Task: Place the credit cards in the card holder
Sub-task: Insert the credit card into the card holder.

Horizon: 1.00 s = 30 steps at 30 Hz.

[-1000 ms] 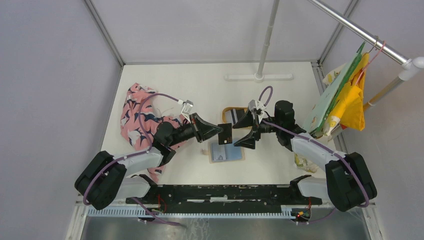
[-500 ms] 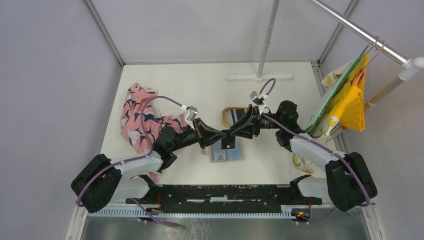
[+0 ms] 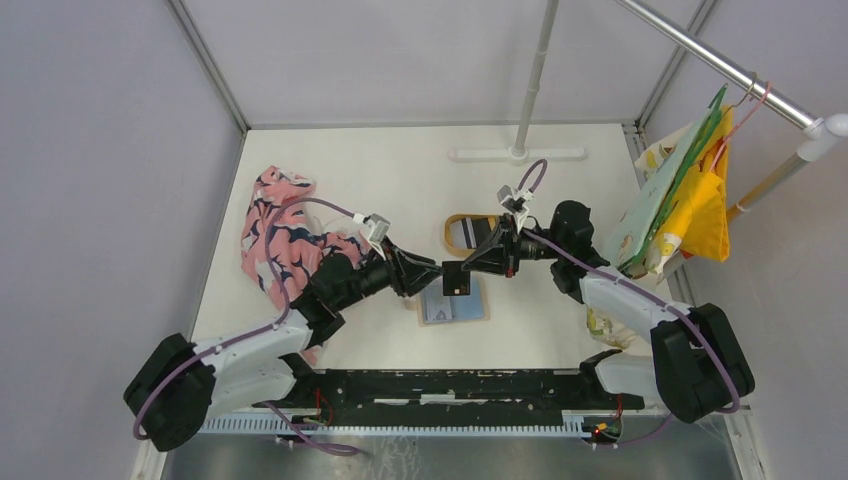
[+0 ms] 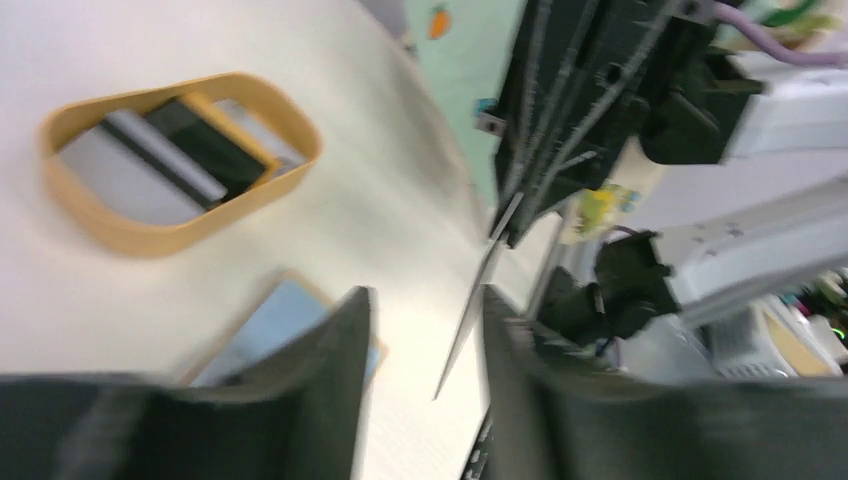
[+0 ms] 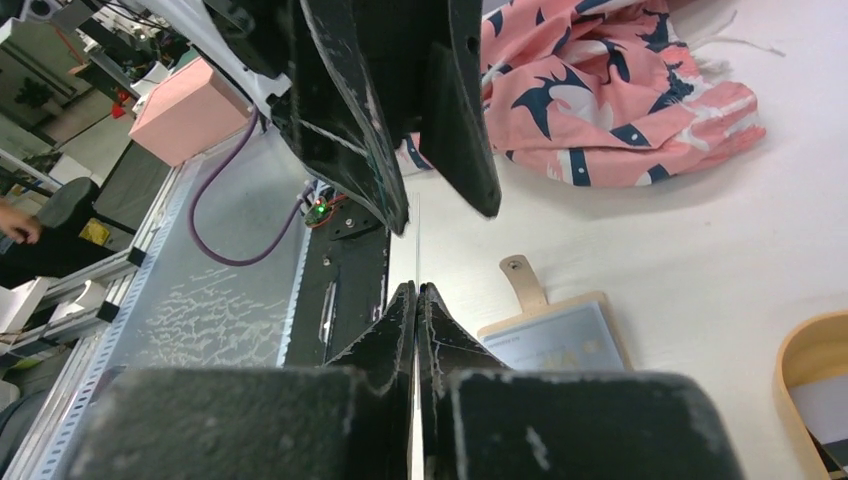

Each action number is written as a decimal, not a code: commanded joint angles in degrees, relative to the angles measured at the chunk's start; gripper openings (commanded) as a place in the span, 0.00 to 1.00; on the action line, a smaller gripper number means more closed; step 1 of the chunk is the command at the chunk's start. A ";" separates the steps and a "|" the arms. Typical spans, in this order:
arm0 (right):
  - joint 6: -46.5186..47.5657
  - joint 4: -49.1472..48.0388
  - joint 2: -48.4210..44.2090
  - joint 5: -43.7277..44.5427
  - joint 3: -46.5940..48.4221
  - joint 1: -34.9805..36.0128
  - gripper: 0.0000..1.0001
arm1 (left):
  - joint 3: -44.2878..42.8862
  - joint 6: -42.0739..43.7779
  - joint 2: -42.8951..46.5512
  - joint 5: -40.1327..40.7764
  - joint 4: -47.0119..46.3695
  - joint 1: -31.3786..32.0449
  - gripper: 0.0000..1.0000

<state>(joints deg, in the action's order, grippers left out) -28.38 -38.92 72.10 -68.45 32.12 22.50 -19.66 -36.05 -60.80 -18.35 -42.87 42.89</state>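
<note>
Grippers meet over mid-table w/ a dark card (image 3: 457, 281) between them, off the surface. From the top view it sits over the far edge of the card holder (image 3: 455, 308).

Right gripper (image 3: 468, 267) is pinched tight on the dark card. Its wrist view shows both fingers (image 5: 392, 325) pressed together, w/ the thin card running out from the tips.

Left gripper (image 3: 436, 273) stands partly apart, one finger on each side of the card. Its wrist view shows the card edge-on in the gap w/ space on both sides, so no grip from the left.

Card holder lies flat on the table (image 3: 380, 170), grey-blue panel up, tan tab (image 5: 521, 281) twd the left arm's side.

Oval wood-rimmed tray (image 3: 449, 232) sits just beyond it, near the right gripper. More cards (image 4: 150, 170) lie inside, dark & pale.

Pink patterned cloth (image 3: 280, 235) lies well off to the left.
</note>
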 commanded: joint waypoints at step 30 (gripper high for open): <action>-9.07 0.66 16.58 15.58 -7.94 -1.78 0.00 | -0.94 -5.46 -4.06 19.21 31.27 1.40 0.61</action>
<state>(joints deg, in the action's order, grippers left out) -35.00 -33.19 88.25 -52.42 24.16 20.93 -19.77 -40.12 -63.72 1.15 -7.35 43.77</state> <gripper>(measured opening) 0.007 0.612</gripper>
